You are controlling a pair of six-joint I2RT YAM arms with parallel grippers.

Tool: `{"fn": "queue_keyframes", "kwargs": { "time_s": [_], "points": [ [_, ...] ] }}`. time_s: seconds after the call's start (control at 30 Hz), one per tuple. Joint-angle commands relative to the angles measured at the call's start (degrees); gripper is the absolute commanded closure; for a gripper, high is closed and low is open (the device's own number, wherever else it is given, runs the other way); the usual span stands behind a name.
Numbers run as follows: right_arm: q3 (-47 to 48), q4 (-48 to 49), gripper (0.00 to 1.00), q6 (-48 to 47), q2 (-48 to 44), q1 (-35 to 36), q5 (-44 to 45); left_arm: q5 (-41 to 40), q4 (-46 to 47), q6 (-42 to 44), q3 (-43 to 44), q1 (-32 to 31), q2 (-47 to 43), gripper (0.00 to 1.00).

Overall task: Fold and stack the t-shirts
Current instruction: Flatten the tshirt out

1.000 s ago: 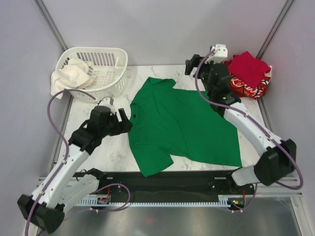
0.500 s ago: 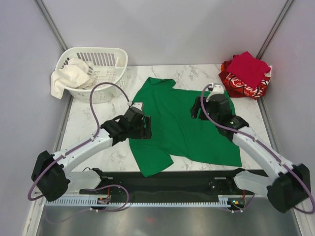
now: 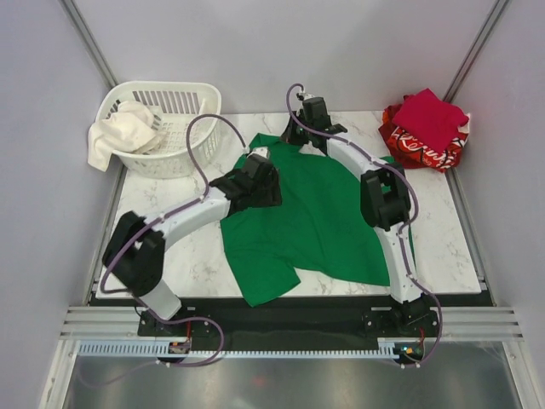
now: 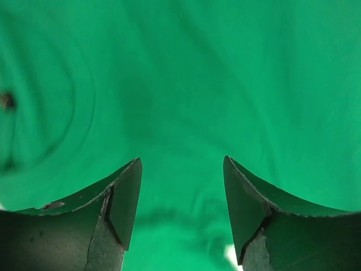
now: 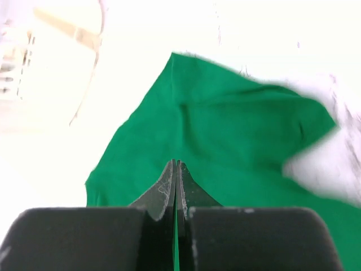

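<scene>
Holds left pincer (image 4: 181, 160) released, jaws apart, close above the green shirt (image 3: 315, 221). Sets right pincer (image 5: 175, 162), clenched, at that shirt's far sleeve; cannot tell whether cloth is caught. Lies spread on the counter (image 3: 443, 230), apart from the red shirts (image 3: 426, 123) piled far right.

Cannot see the right edge of the plain bright green cloth t-shirt (image 3: 315, 213), covered by the right arm (image 3: 387, 204). Cannot make out most of the red cloth t-shirt with white print (image 3: 426, 155) beneath the folded crimson cloth t-shirt (image 3: 430, 115). Cannot trace the white marbled table top (image 3: 451, 230) in the right wrist view, washed out and blurred.
</scene>
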Motion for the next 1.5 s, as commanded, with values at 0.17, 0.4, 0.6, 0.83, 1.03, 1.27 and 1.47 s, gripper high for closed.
{"fn": "queue_keyframes", "kwargs": {
  "time_s": [0.17, 0.4, 0.6, 0.83, 1.03, 1.27, 1.47],
  "points": [
    [20.90, -3.05, 1.00, 2.75, 15.81, -0.30, -5.00, 5.38, 2.93, -4.40, 6.02, 3.45, 16.43, 0.34],
    [19.75, -0.41, 1.00, 1.78, 18.18, -0.22, -3.06, 8.46, 2.75, -11.96, -3.90, 3.10, 11.70, 0.34],
    [19.84, 0.38, 1.00, 2.04, 20.82, 0.22, -1.22, 8.37, 2.66, -11.35, -8.30, 0.64, 6.86, 0.33],
    [19.05, 1.00, 1.00, 2.13, 21.35, 1.10, -0.16, 8.29, 2.23, -10.56, -8.39, 0.02, 6.94, 0.32],
    [19.14, 2.75, 1.00, 3.53, 21.53, 1.28, -0.52, 8.02, 1.96, -9.51, -8.22, -0.51, 6.95, 0.32],
    [25.72, 9.07, 1.00, 5.29, 26.35, 1.10, 7.64, 7.76, 1.17, -8.98, -9.00, -1.91, 5.54, 0.32],
    [30.04, 27.25, 0.99, 15.47, 31.28, -0.39, 20.29, 7.93, 0.64, -9.60, -10.41, -2.97, 3.61, 0.32]
  ]
}}
